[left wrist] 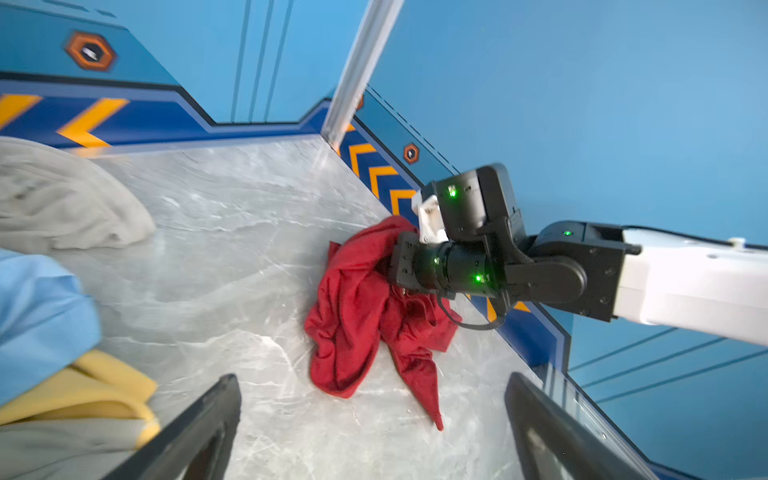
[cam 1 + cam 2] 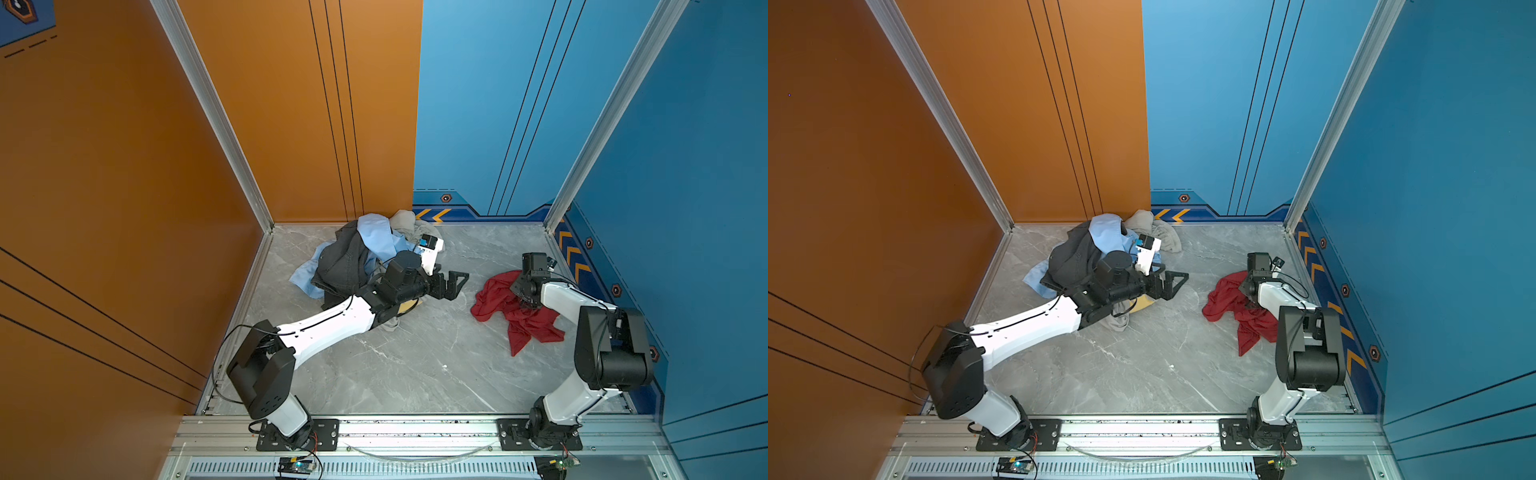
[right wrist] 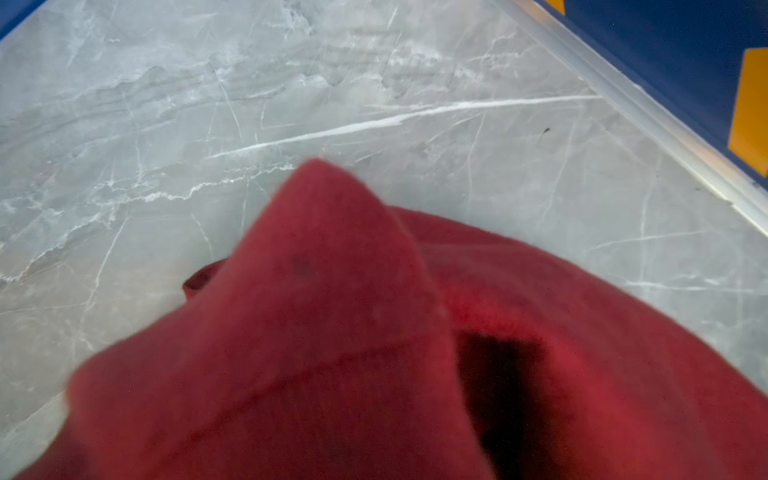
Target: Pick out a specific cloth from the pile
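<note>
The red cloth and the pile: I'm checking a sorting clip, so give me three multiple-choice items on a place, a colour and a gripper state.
1. Where does the red cloth lie?
A. on top of the pile
B. on the floor, apart from the pile
C. over the left arm

2. Which colour is missing from the pile?
A. light blue
B. dark grey
C. green

3. How does the left gripper stand?
A. open and empty
B. shut on the cloth
C. shut on the pile

Key: 1 B, bare floor separates them in both top views. 2 C, only blue, grey, beige and yellow show. 3 A, its fingers are spread with nothing between.
</note>
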`<state>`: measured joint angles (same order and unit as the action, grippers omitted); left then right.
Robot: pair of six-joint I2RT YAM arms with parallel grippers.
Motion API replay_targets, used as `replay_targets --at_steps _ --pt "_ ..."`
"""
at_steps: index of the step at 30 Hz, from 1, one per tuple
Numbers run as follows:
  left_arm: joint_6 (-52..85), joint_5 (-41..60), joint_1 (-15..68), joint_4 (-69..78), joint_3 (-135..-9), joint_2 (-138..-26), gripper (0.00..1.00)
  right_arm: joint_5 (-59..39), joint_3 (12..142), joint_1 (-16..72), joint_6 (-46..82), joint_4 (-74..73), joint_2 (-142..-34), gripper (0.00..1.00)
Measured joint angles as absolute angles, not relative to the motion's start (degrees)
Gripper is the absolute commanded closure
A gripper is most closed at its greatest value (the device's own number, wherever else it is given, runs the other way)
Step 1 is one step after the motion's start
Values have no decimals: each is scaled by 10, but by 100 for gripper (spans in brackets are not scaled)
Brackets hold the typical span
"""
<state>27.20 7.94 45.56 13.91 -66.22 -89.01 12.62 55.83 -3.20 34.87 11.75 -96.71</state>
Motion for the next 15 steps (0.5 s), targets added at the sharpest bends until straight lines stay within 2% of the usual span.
replay_targets --at_steps 5,8,12,15 --pt "259 19 425 92 -635 -817 2 106 567 -38 357 121 -990 92" --pt "249 -8 406 55 -628 -770 2 89 578 -46 361 121 -1008 84" --pt "230 -41 380 10 -623 -711 2 72 583 -56 366 121 -1015 67" --pt "212 -63 359 -24 -621 -675 2 70 583 -57 363 125 -1005 51"
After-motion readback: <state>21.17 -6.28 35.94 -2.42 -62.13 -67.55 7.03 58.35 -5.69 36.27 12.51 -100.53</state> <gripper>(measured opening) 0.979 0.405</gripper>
